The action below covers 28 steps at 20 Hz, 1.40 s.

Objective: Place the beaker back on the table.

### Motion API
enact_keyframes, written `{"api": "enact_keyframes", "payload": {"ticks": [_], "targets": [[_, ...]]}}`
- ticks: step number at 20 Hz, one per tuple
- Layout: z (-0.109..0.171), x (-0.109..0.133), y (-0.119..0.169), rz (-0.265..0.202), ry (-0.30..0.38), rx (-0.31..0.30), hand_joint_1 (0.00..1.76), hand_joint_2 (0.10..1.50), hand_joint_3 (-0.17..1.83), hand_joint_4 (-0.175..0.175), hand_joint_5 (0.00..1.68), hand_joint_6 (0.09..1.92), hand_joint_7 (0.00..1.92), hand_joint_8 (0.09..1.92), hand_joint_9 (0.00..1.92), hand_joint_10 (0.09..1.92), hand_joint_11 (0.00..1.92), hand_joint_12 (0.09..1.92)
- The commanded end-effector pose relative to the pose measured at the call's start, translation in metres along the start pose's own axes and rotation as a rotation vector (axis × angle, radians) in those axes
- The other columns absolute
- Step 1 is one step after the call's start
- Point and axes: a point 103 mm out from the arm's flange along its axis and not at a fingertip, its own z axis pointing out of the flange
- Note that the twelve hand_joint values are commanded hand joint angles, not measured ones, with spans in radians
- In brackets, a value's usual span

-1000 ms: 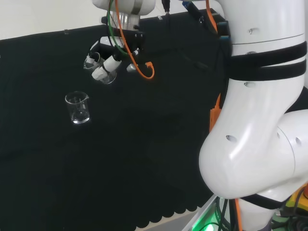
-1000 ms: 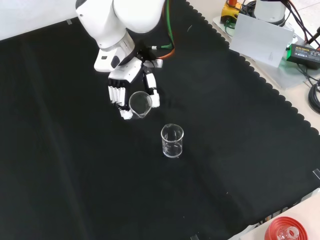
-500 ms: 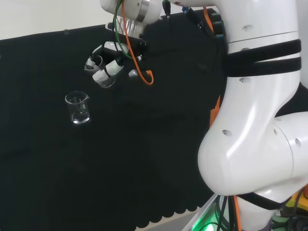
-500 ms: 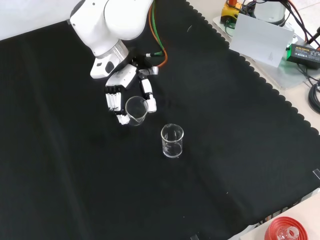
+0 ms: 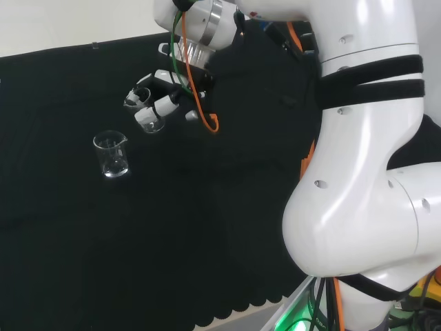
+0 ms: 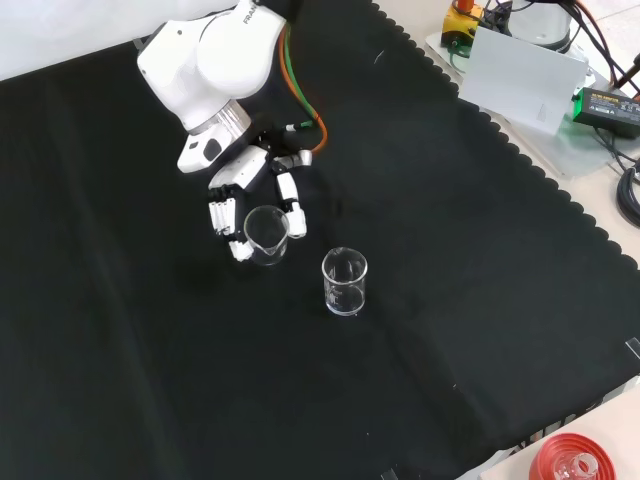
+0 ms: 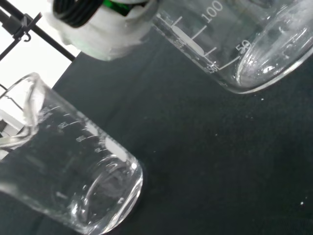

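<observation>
A small clear beaker (image 6: 264, 234) sits in the black and white hand (image 6: 236, 196), whose fingers and thumb curl round it; it hangs tilted just above the black cloth. In the head view the hand (image 5: 162, 100) holds that beaker (image 5: 149, 118) up and right of a second clear beaker (image 5: 111, 154). That second beaker (image 6: 344, 282) stands upright on the cloth, close to the held one but apart. The wrist view shows the held beaker (image 7: 244, 44) with its white scale marks and the standing beaker (image 7: 68, 181) large beside it.
Black cloth (image 6: 150, 380) covers the bench, with a scalloped edge at the front view's right. A red ribbed stand (image 6: 575, 462) sits at the bottom right corner there. A grey box (image 6: 525, 75) and cables lie off the cloth. The arm's white links (image 5: 365, 172) stand at the head view's right.
The hand with the held beaker has come lower towards the cloth and shifted a little left in the front view. The standing beaker has not moved.
</observation>
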Motion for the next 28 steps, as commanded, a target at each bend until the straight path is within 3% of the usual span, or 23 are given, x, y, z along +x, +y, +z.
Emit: {"api": "enact_keyframes", "payload": {"ticks": [1, 28], "targets": [[0.002, -0.009, 0.004, 0.005, 0.019, -0.032, 1.28, 1.07, -0.17, 0.01, 1.18, 0.81, 1.51, 0.09, 1.25, 0.57, 0.89, 0.99], [0.018, -0.033, -0.002, 0.076, 0.009, -0.043, 1.28, 1.06, -0.17, 0.022, 1.21, 0.76, 1.52, 0.09, 1.28, 0.51, 0.88, 1.01]]}}
